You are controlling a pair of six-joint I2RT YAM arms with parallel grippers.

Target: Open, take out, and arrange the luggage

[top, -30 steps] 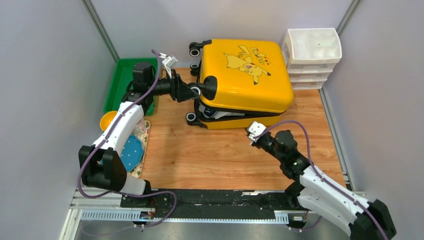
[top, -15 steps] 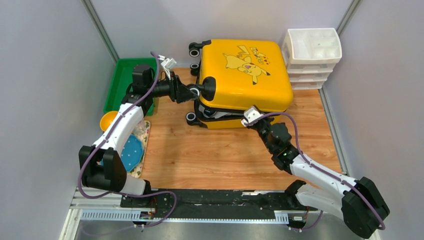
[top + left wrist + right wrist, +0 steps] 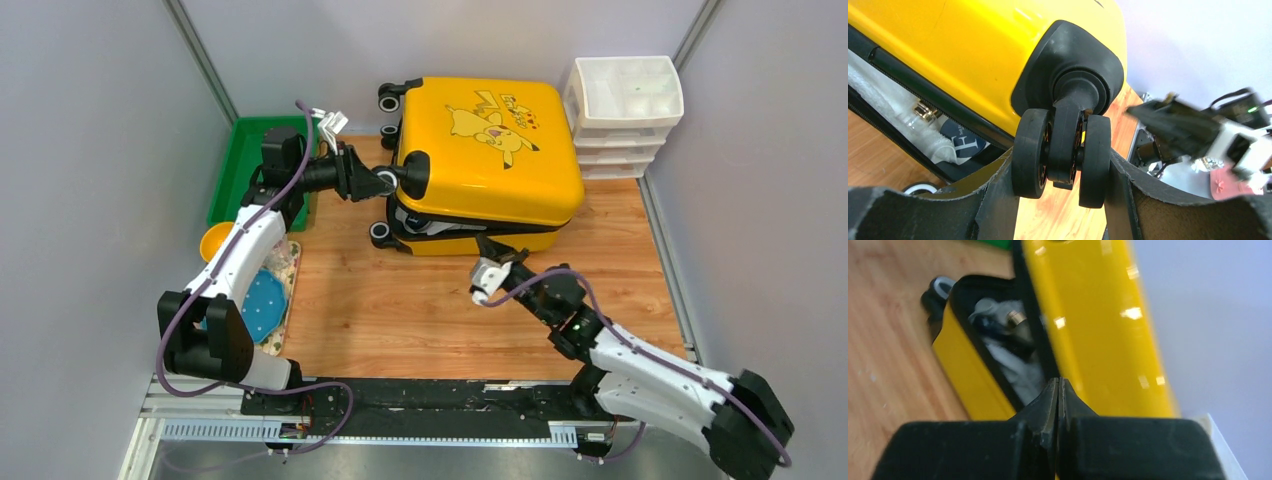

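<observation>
Right arm [image 3: 600, 340] raised; wrist view reveals packed luggage [image 3: 1088, 325].

Bare wooden floor [image 3: 400, 300] open before the luggage [image 3: 490, 150], green tray [image 3: 232, 165] left, white drawer unit [image 3: 610, 140] right, narrow lid gap [image 3: 440, 226]

This looks like a robot test lab: plain grey walls [image 3: 90, 150] enclose a wooden desk [image 3: 420, 310] with a mounting rail [image 3: 450, 393].

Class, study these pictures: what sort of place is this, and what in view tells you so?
Probably a robot test cell, not a home: plain grey partition walls box in a wooden table, two arms are bolted to a rail at its near edge, and a yellow suitcase sits as a prop.
</observation>
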